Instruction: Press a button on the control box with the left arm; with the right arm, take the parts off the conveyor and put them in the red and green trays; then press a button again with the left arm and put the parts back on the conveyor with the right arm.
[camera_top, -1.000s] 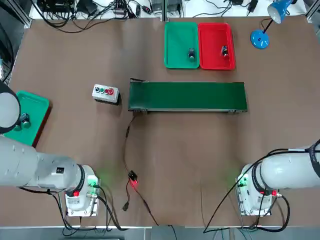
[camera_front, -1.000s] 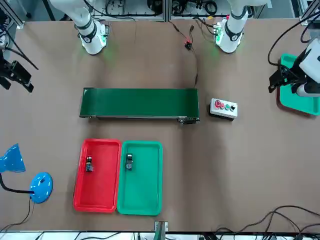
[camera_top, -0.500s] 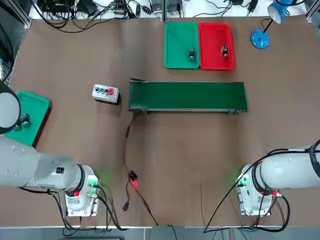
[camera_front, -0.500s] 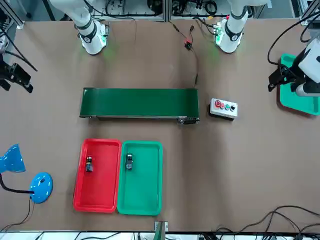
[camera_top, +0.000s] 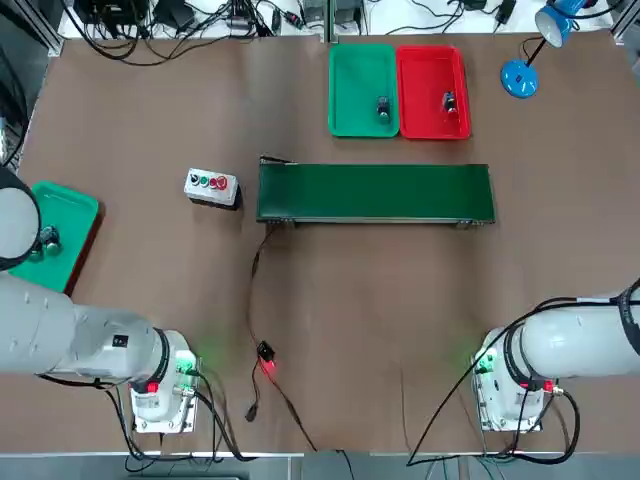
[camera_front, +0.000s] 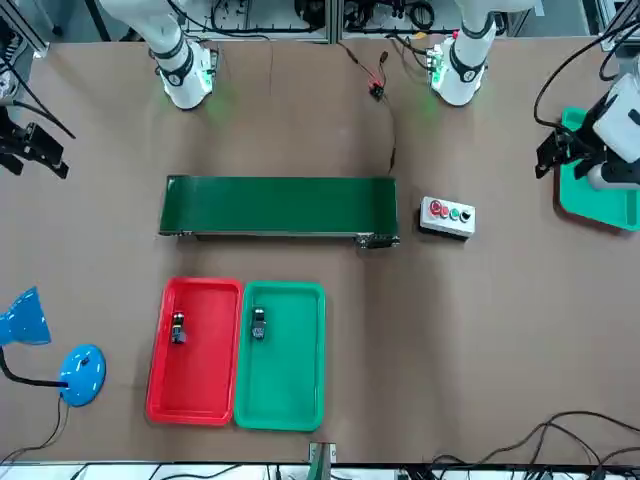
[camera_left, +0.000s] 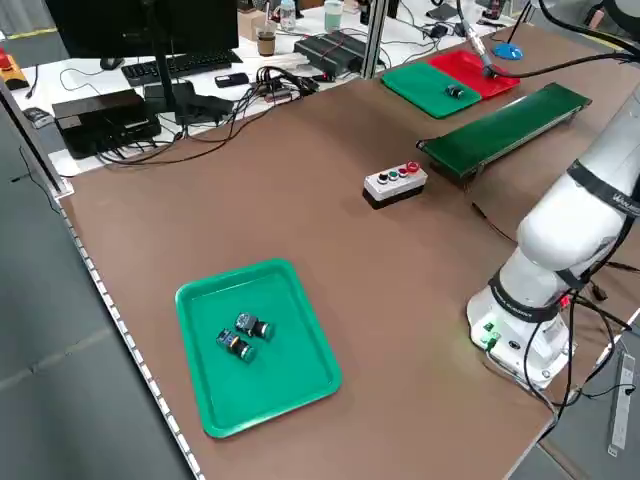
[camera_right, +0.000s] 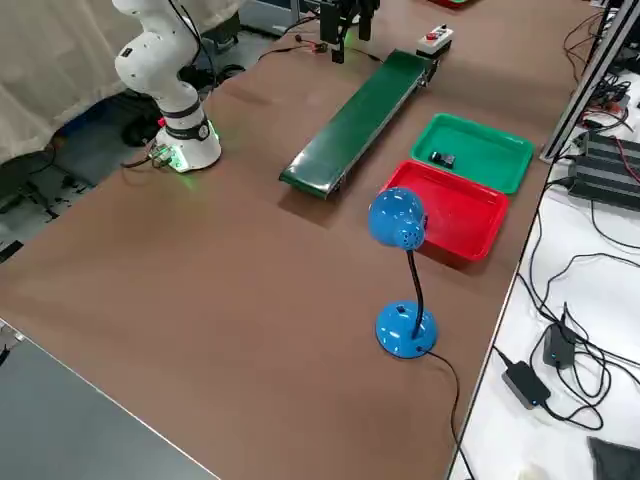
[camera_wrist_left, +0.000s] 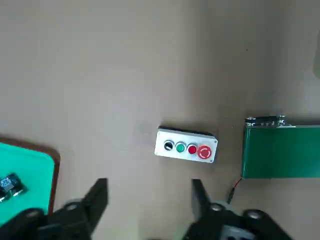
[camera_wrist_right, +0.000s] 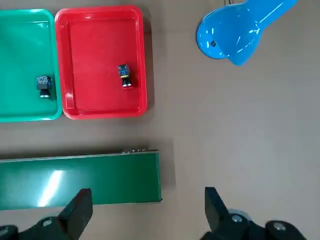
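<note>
Control box (camera_wrist_left: 186, 146) beyond the left gripper (camera_wrist_left: 145, 197) — fingers spread, empty; right gripper (camera_wrist_right: 146, 210) likewise, conveyor (camera_wrist_right: 80, 179) beneath.

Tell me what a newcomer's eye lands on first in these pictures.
The bright green tray and red tray side by side at the table's far edge, each holding one small part, with the long dark-green conveyor lying bare just in front of them. Next, the blue desk lamp at the far right corner and the small grey control box off the conveyor's left end.
</note>
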